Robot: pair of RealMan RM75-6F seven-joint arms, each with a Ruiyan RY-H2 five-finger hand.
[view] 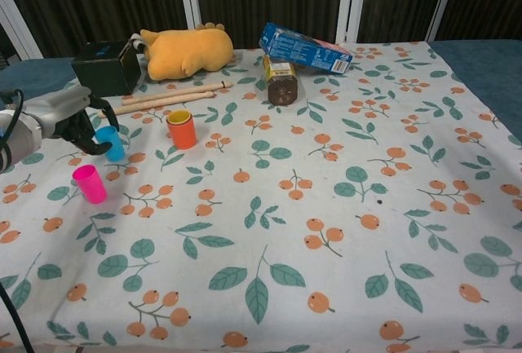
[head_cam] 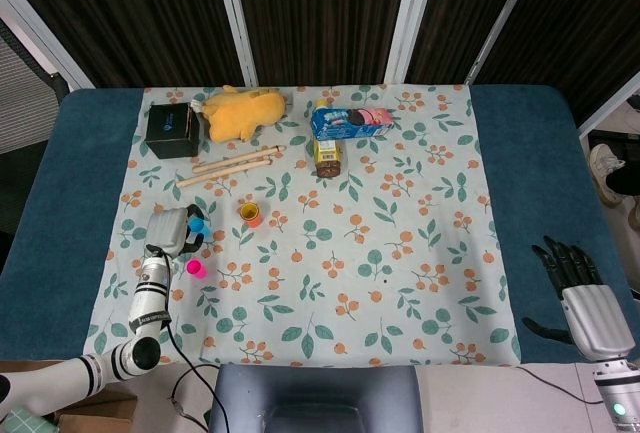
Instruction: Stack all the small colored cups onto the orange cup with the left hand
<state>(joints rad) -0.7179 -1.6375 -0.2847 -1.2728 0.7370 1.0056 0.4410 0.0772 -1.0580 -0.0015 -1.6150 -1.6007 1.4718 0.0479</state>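
Blue cup (view: 110,143) upright just left of the orange cup (view: 181,129), pink cup (view: 89,183) nearer the front-left. Left hand (view: 69,121) against the blue cup's left side, fingers curled round it, seemingly touching; firm grip unconfirmed. Right hand (head_cam: 575,278) far off right, fingers spread, empty.

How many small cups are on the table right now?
4: the orange cup standing mid-left, the yellow cup nested in it, the blue cup at the left hand, the pink cup nearer the front edge. The yellow one is mostly hidden.
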